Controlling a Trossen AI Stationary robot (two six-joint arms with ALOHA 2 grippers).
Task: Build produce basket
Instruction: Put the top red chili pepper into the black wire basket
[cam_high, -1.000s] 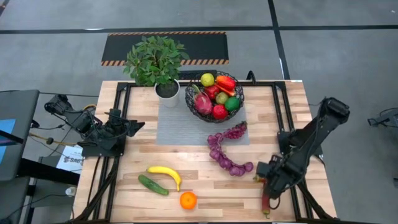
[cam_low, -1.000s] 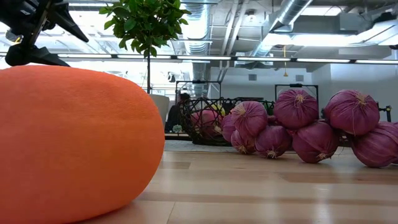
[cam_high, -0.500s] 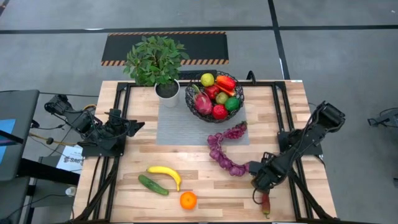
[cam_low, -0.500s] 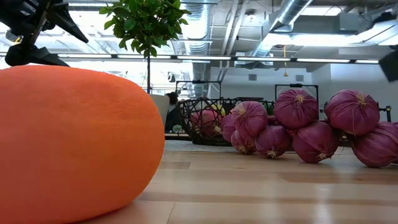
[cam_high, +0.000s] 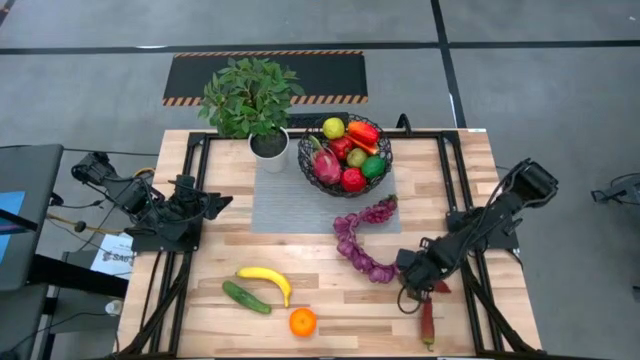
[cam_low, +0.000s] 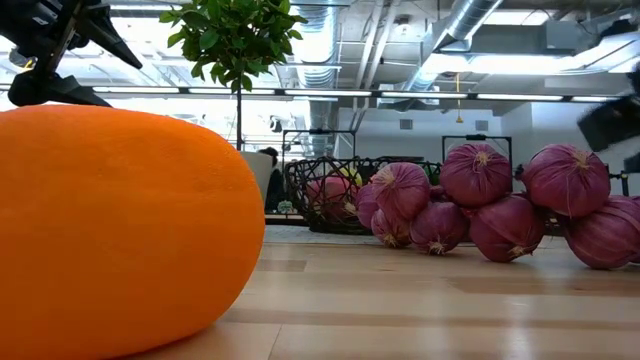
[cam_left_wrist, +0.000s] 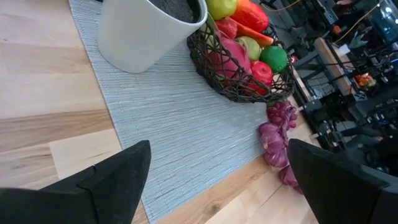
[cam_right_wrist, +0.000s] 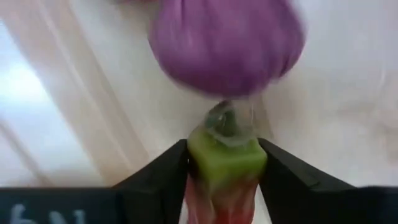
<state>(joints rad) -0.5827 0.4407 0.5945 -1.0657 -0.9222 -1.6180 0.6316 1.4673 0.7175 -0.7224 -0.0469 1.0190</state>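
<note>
— Where is your right gripper (cam_high: 408, 283) sitting, and what is in it?

— I am holding it low over the wooden table (cam_high: 470, 180), just beside the near end of the purple string of toy onions (cam_high: 362, 243). My two dark fingers (cam_right_wrist: 158, 171) are closing on the green stem end of a slim red toy pepper (cam_right_wrist: 225, 168); its red body is trailing back under my wrist toward the table's right side.

— And the onions in your wrist view?

— One purple bulb is filling the view right at the pepper's stem tip.

— Where is the basket?

— The round black wire basket (cam_high: 346, 155) is standing on the grey mat (cam_high: 290, 205) beside the leafy potted plant in a white pot (cam_high: 252, 102), already carrying several fruits. A yellow banana (cam_high: 266, 280), a green cucumber (cam_high: 246, 297) and an orange (cam_high: 302, 322) are lying near the front.

— Your left gripper (cam_high: 215, 202)?

— I am resting it, fingers spread wide and empty, at the table's left side.
</note>
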